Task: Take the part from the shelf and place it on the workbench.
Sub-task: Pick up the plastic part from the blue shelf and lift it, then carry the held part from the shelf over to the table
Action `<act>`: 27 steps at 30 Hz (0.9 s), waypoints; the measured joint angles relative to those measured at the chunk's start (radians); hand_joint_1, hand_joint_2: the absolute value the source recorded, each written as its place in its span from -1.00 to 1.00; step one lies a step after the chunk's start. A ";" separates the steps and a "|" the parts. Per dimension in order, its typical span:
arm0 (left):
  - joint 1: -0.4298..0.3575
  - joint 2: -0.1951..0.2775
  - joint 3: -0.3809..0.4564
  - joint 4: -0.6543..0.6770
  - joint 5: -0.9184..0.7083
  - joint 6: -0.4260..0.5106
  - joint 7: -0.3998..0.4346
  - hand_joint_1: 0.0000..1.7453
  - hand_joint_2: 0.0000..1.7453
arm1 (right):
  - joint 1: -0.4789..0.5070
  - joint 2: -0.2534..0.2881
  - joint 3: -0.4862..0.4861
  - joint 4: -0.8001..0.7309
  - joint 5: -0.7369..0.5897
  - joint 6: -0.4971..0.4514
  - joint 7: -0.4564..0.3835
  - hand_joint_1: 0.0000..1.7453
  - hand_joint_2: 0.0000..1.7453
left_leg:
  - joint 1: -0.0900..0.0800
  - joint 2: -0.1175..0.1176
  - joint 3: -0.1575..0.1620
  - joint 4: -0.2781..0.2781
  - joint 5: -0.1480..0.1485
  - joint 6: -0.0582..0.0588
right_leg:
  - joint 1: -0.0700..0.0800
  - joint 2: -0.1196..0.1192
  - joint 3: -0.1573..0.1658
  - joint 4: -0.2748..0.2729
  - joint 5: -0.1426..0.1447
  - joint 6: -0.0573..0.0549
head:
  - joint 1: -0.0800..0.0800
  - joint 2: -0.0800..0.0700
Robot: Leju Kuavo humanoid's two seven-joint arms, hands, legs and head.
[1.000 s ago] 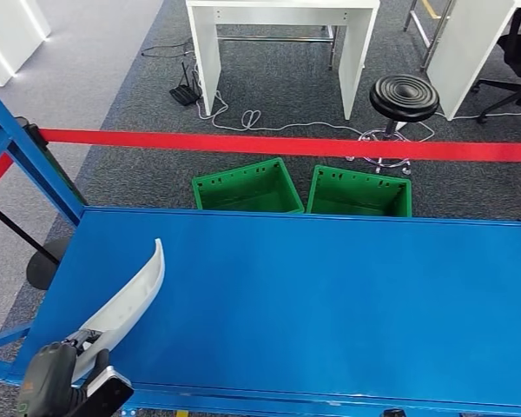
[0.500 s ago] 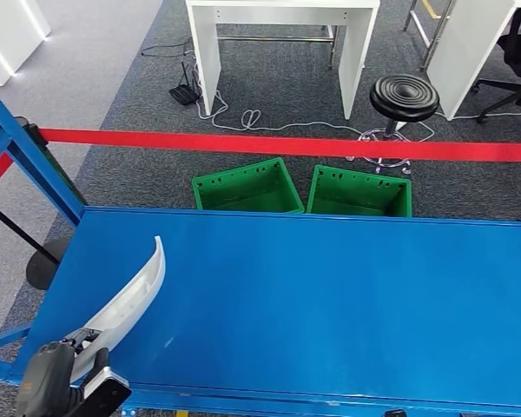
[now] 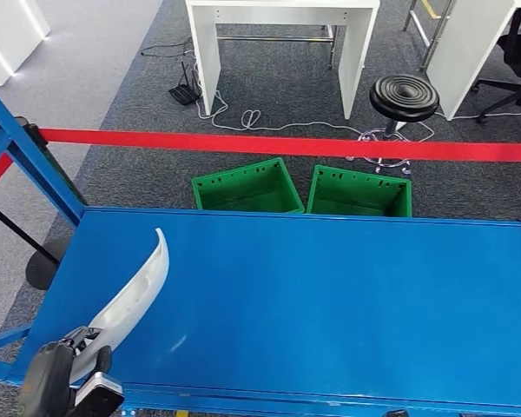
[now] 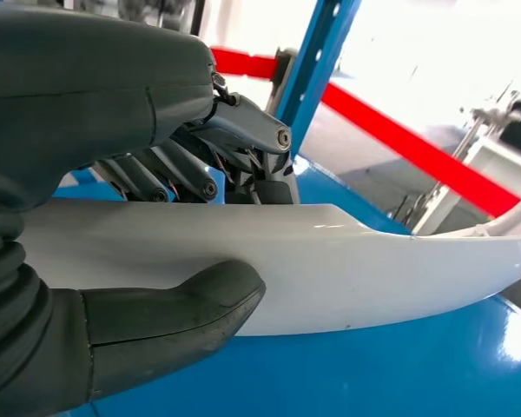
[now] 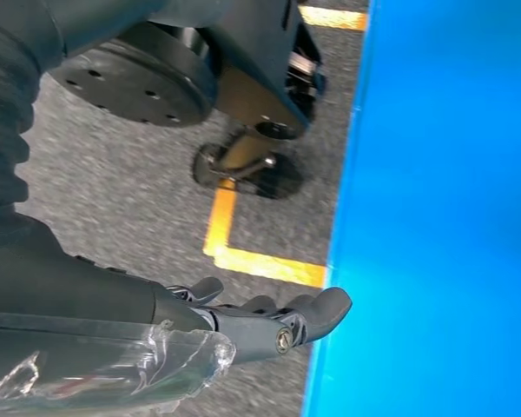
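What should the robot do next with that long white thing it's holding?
Probably keep hold of it and carry it to the workbench. The left robot hand grips one end of the white part, which still stretches out over the blue shelf it is being taken from.

We're in a workshop-style test area set inside an office. A big blue metal shelf [image 3: 323, 304] on a blue steel frame [image 3: 29, 156] fills the foreground, with a red barrier tape [image 3: 297, 145] stretched behind it. Two green plastic crates [image 3: 248, 187] sit on grey carpet [image 3: 133, 165], with a white desk [image 3: 280, 43], a black round stool [image 3: 403, 97] and loose cables [image 3: 245, 117] beyond. Yellow floor marking [image 5: 258, 261] runs beside the shelf.
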 joint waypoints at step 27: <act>0.048 -0.069 0.023 -0.013 -0.125 0.061 -0.070 1.00 1.00 | 0.004 0.019 -0.064 -0.022 0.103 -0.004 -0.046 -1.00 1.00 | 0.004 0.087 0.011 -0.002 0.011 -0.007 | -0.003 -0.037 0.020 0.004 -0.013 0.001 | 0.005 0.000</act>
